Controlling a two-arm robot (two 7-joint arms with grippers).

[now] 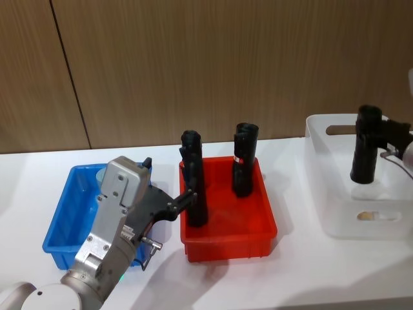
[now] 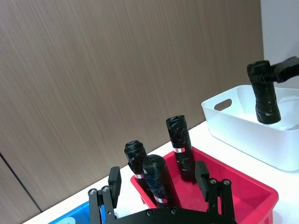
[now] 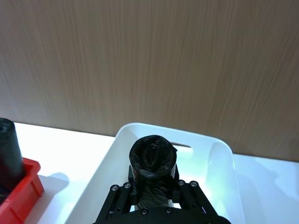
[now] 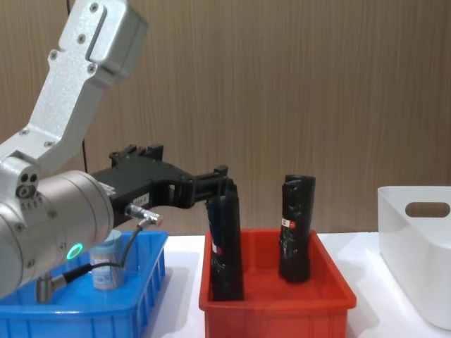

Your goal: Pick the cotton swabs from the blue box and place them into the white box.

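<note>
Here we see the left gripper (image 2: pixel 159 184) spread wide at the left edge of the red bin (image 1: pixel 227 223), its fingers either side of the black tubes (image 4: pixel 225 243) standing there; we cannot tell if they touch. The right gripper (image 3: pixel 154 189) is clamped on another black tube (image 1: pixel 366 145), held upright above the white box (image 1: pixel 322 194) at the table's right edge. A tub of cotton swabs (image 4: pixel 106 264) stands in the blue box (image 1: pixel 61 226), beside the red bin's left side. Something small and tan shows in the handle slot of the white box's near wall.
</note>
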